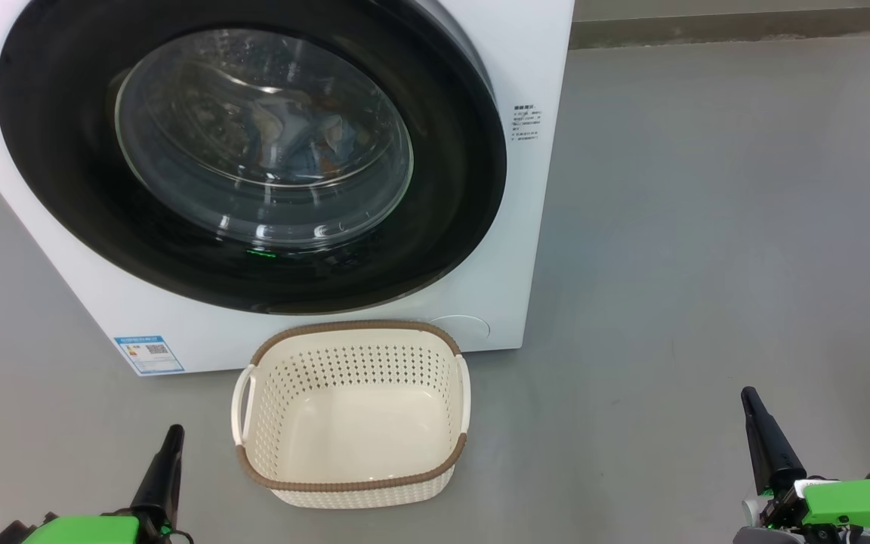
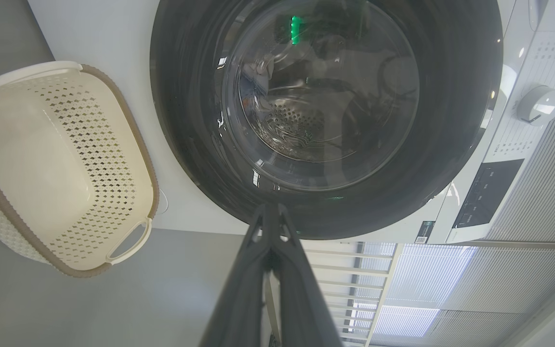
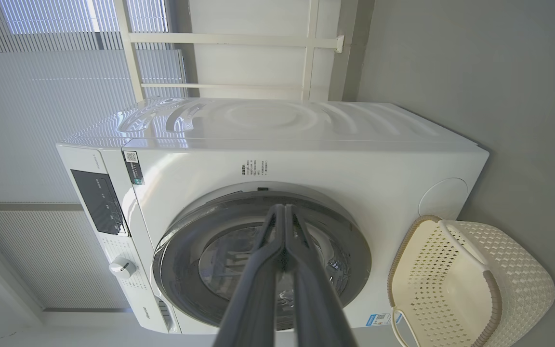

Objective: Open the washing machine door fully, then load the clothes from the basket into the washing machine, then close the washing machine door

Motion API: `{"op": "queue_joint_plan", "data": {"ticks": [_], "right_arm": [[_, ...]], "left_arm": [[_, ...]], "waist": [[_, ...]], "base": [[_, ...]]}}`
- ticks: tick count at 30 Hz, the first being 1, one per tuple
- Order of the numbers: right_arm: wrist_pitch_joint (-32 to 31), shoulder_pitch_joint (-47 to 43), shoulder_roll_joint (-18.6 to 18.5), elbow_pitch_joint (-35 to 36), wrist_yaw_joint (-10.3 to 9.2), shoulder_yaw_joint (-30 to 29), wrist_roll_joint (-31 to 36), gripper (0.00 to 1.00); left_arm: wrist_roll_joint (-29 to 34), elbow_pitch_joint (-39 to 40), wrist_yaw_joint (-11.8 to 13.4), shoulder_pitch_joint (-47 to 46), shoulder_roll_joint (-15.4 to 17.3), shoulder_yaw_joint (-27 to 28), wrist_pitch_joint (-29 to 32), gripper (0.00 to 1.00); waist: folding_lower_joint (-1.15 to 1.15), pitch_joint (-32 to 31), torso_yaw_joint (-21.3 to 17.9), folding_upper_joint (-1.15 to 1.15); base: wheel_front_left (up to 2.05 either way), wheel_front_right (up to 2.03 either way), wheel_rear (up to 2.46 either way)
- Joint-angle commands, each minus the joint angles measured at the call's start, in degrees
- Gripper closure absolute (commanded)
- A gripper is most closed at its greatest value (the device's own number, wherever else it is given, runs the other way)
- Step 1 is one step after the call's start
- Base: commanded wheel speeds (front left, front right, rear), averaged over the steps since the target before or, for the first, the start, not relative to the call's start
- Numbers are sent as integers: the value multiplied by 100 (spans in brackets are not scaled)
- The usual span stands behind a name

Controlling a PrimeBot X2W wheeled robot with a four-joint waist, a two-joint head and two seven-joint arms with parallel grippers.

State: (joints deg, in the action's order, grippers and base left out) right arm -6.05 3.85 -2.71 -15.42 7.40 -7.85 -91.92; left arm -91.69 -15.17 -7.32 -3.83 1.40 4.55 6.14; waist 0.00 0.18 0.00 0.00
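The white washing machine (image 1: 495, 249) stands ahead with its round black door (image 1: 65, 174) shut against its front. Through the glass window I see the clothes (image 1: 295, 136), blue and cream fabric, lying in the drum. On the floor just before the machine sits the cream basket (image 1: 352, 453) with its brown rim, and it is empty. My left gripper (image 1: 173, 434) is shut at the lower left, left of the basket. At the lower right my right gripper (image 1: 748, 397) is shut, well off to the basket's right. Both hold nothing. The wrist views show the door (image 2: 451, 120) (image 3: 176, 284) and the basket (image 2: 32, 159) (image 3: 513, 289).
Grey floor (image 1: 707, 227) stretches to the right of the machine, up to a wall base (image 1: 707, 30) at the back. A control panel and a dial (image 2: 537, 103) sit on the machine's top front. A blue label (image 1: 149, 355) is low on its front.
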Motion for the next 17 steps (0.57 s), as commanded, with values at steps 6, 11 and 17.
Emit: {"op": "queue_joint_plan", "data": {"ticks": [6, 11, 17], "right_arm": [[-45, 233, -20, 140, 9, 131, -23, 100], [-46, 233, -20, 140, 9, 131, -23, 100], [-46, 233, -20, 140, 9, 130, -22, 100]], "left_arm": [[-50, 112, -17, -236, 148, 195, 34, 100], [-50, 112, -17, -236, 148, 195, 34, 100], [-50, 112, -17, -236, 148, 195, 34, 100]], "waist": [[0, 0, 0, 0], [0, 0, 0, 0], [0, 0, 0, 0]], "base": [[0, 0, 0], [0, 0, 0], [0, 0, 0]]}}
